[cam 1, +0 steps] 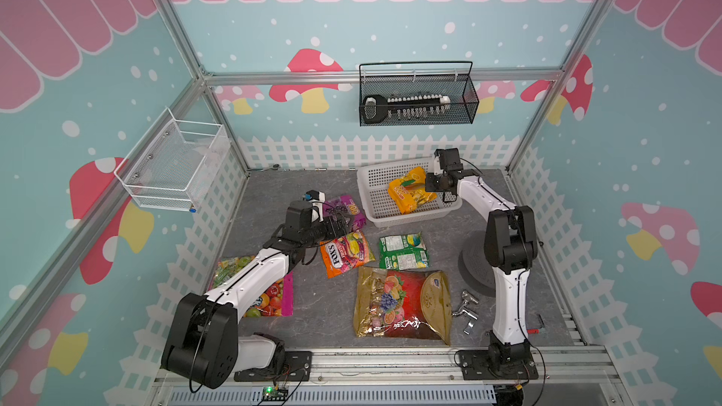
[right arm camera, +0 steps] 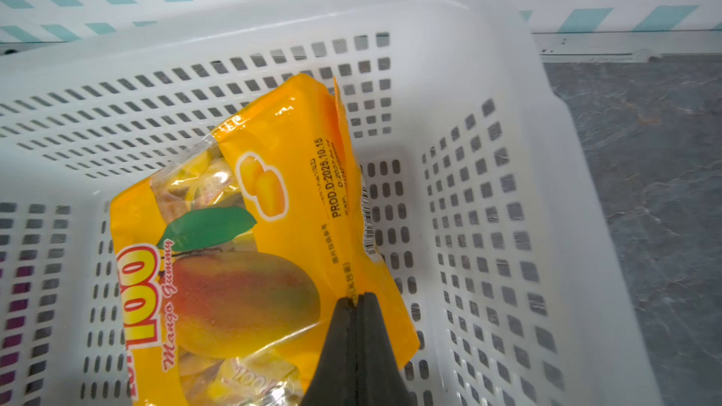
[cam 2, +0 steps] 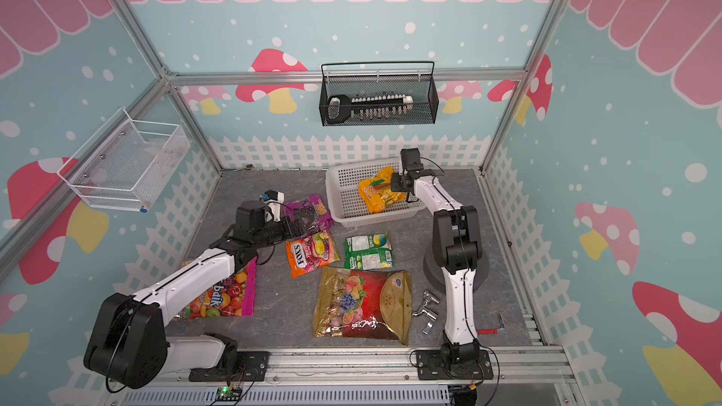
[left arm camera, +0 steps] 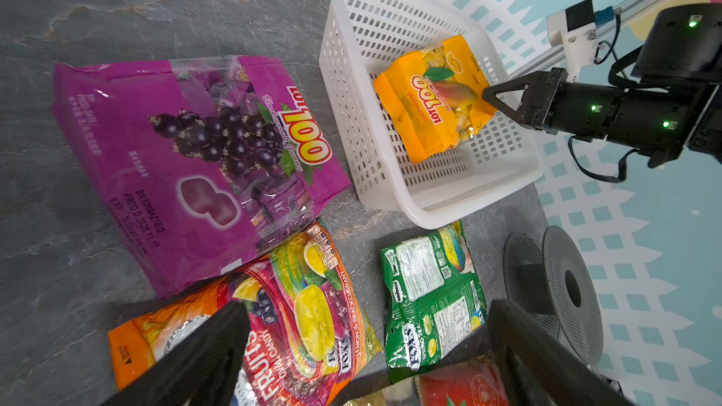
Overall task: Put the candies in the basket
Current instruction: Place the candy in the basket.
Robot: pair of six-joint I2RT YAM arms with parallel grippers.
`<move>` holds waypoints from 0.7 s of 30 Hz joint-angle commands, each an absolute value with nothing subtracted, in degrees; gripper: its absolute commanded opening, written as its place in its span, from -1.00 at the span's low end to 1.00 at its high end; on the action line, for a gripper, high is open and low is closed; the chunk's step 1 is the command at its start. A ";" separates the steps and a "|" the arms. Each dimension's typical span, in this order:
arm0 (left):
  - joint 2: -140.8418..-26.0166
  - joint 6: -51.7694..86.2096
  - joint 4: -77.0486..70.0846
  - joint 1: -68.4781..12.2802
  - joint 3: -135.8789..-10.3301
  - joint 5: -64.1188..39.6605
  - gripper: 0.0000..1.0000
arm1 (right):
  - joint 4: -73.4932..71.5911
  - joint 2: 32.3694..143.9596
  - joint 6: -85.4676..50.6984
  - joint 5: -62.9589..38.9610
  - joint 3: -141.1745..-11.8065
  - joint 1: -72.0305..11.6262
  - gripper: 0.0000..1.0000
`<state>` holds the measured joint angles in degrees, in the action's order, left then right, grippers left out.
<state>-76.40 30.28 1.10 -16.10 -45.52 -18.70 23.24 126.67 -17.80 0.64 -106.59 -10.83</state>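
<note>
1. One of the six candy bags, the yellow-orange mango gummy bag (cam 1: pixel 410 191), is inside the white perforated basket (cam 1: pixel 381 197). It is tilted, and I cannot tell whether its low end touches the basket floor.
2. My right end effector (right arm camera: pixel 356 298) is pressed together on that bag's edge, pinching the film between its black tips.
3. My left end effector (cam 1: pixel 340 226) is spread wide and holds nothing. It hovers where the purple blackcurrant gummy bag (left arm camera: pixel 195 150) meets the orange FOX'S bag (cam 1: pixel 345 253).
4. The purple bag lies flat on the grey desk (cam 1: pixel 312 306), just beside the basket's outer wall, and one end touches the orange FOX'S bag.
5. The green FOX'S bag (cam 1: pixel 404 251) lies beside the orange one with a narrow strip of desk between them, near the basket's front wall.
6. The large red-gold fruit-printed bag (cam 1: pixel 402 302) lies flat just beside the green bag, on the side nearer the arm bases.
7. The clear multicoloured bag with the pink edge (cam 2: pixel 222 298) lies on the desk, partly hidden under my left arm and well apart from the basket.
</note>
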 commanded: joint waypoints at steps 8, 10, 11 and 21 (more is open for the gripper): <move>-76.22 30.85 1.22 -15.74 -44.97 -18.34 0.98 | 22.53 129.23 -20.17 12.17 -110.69 -10.33 -1.00; -76.31 30.85 1.23 -15.78 -45.01 -18.43 0.98 | 22.11 130.49 -19.74 11.60 -111.71 -10.30 -1.00; -76.31 30.85 1.23 -15.80 -45.04 -18.54 0.98 | 21.93 131.03 -19.53 11.24 -112.13 -10.40 -1.00; -75.14 30.50 1.88 -15.73 -44.47 -17.91 0.98 | 26.71 127.12 -18.52 5.32 -116.60 -10.83 -0.05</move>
